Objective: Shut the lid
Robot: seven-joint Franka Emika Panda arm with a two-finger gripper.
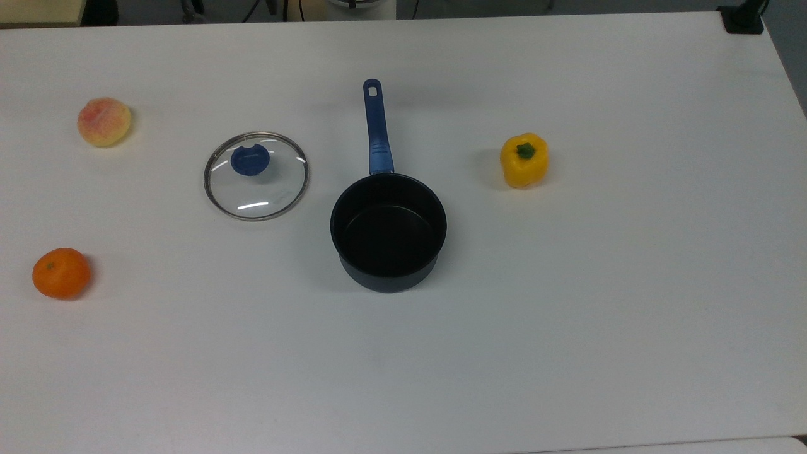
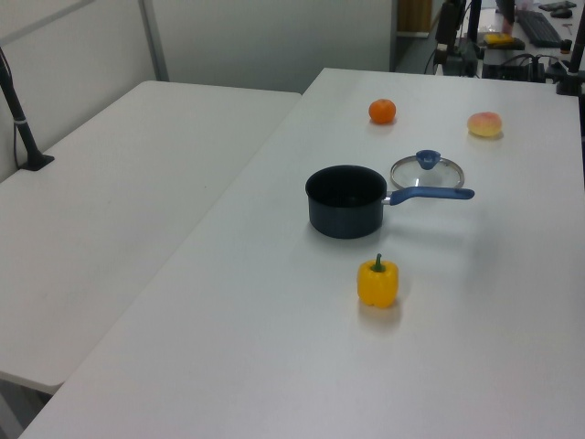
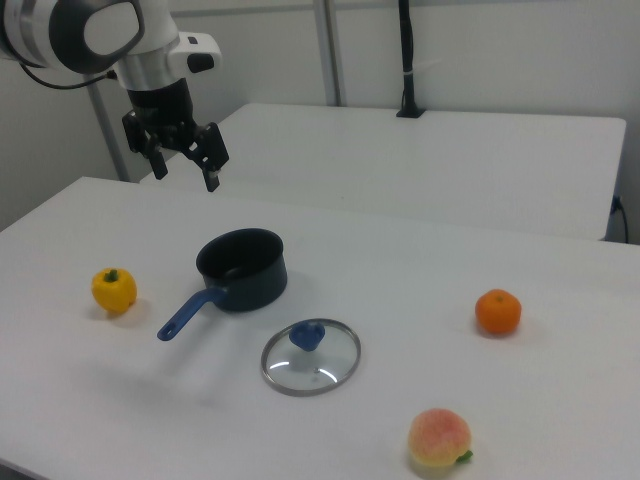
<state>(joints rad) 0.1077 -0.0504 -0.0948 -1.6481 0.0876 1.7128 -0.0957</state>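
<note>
I see the lid (image 1: 256,176) lying flat on the white table (image 1: 567,315), knob up, just beside the open saucepan (image 1: 388,232) on the top view's left, not touching it. My gripper (image 3: 185,161) hangs high above the table with its fingers apart, empty. A yellow pepper (image 1: 524,159), an orange (image 1: 61,273) and a peach (image 1: 104,122) sit well apart.

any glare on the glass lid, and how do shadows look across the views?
Top view: white streaks of glare on the lid, soft shadows right of the fruit. Right view: small glints on the lid, faint shadow under the pan, end effector open above the table. Left view: diffuse light, weak shadows.
</note>
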